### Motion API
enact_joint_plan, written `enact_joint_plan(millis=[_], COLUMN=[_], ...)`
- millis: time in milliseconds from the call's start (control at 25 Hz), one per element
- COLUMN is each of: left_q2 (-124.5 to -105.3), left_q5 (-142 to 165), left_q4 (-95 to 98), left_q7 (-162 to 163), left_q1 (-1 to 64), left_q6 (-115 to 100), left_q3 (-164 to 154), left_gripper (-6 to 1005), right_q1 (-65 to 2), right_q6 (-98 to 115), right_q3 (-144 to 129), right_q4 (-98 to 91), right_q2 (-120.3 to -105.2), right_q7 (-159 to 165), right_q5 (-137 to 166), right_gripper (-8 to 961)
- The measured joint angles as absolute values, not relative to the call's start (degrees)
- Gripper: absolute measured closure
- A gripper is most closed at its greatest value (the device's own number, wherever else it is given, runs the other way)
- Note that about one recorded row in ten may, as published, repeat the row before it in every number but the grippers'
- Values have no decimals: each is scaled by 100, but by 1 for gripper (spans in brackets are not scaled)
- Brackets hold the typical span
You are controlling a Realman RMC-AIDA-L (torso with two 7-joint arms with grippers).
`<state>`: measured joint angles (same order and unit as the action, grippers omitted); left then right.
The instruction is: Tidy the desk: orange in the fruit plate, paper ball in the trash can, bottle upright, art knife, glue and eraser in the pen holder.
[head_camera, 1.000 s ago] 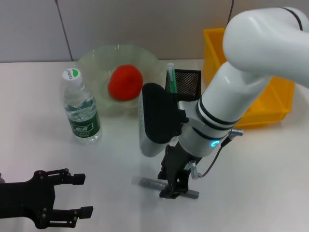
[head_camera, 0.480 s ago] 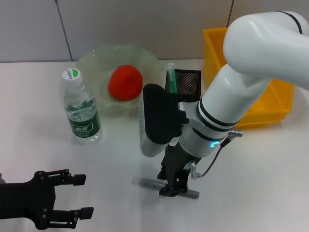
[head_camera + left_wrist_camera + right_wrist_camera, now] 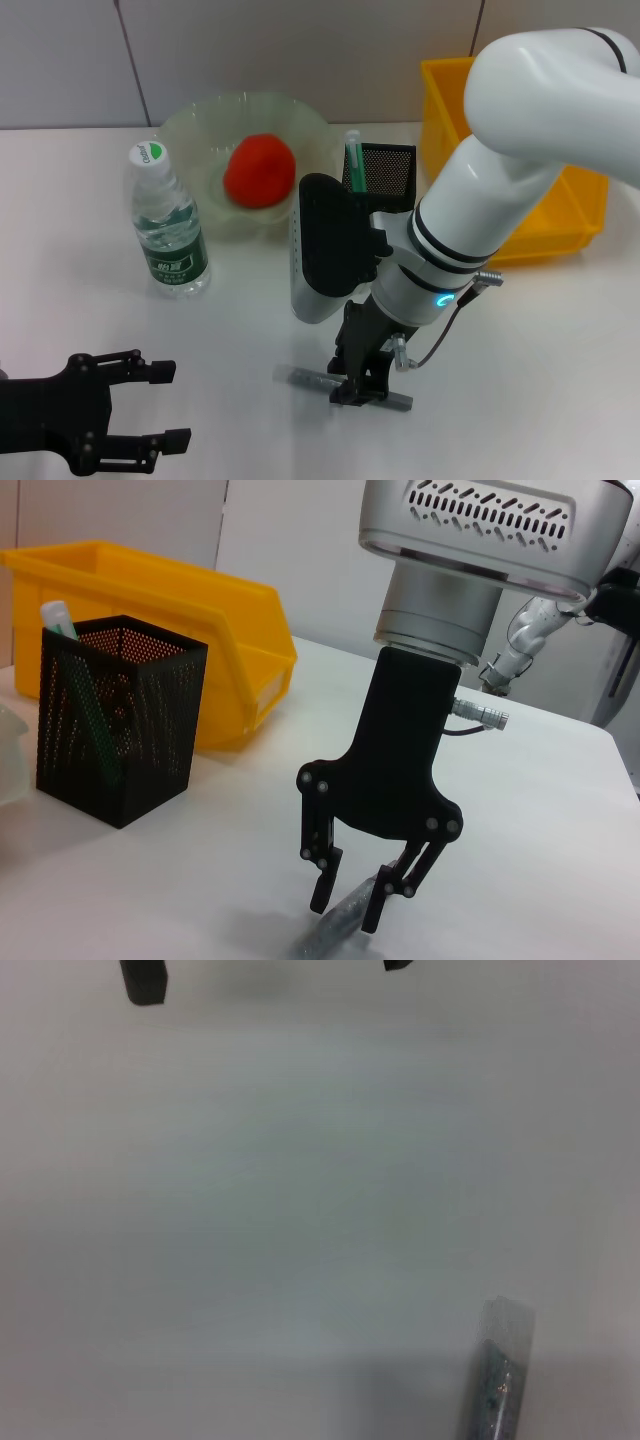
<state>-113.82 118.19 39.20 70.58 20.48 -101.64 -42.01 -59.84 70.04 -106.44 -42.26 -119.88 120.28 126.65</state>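
The art knife [image 3: 318, 381], a slim grey bar, lies on the desk [image 3: 520, 380] in front of me. My right gripper [image 3: 358, 391] stands over its middle, open, with a finger [image 3: 323, 885] on each side of the knife [image 3: 340, 925]. The orange [image 3: 259, 170] rests in the fruit plate [image 3: 190, 125]. The bottle [image 3: 167, 228] stands upright to the left of the plate. A green-capped glue stick [image 3: 352, 152] pokes out of the pen holder [image 3: 388, 170]. My left gripper [image 3: 170, 404] hangs open at the near left, holding nothing. The paper ball and eraser are out of view.
The yellow trash can [image 3: 570, 215] stands at the back right, behind my right arm, and also shows behind the pen holder [image 3: 120, 720] in the left wrist view. The right forearm's bulky white and black housing [image 3: 325, 250] hangs just in front of the pen holder.
My right gripper has closed a little around the art knife. My left gripper has not moved.
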Motion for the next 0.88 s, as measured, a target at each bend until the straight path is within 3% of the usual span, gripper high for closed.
enact_joint_plan(millis=[560, 600, 880], left_q2=[-11391, -11390, -11385], left_q5=[11813, 11811, 11804], left_q4=[3920, 3920, 3920], left_q7=[7057, 7058, 7066], left_q1=[2048, 2048, 2048], left_q6=[-10175, -10179, -10180], left_q3=[-4201, -4201, -4201], left_gripper=[169, 169, 169], right_q1=[-6003, -6003, -6002], right_q6=[6933, 6933, 6957], right_q3=[-10745, -10745, -10717], right_q4=[-4147, -4151, -4192], right_q2=[-11988, -11988, -11988], right_q7=[12052, 12056, 12046], right_q5=[12664, 12664, 12664], right_gripper=[662, 751, 788])
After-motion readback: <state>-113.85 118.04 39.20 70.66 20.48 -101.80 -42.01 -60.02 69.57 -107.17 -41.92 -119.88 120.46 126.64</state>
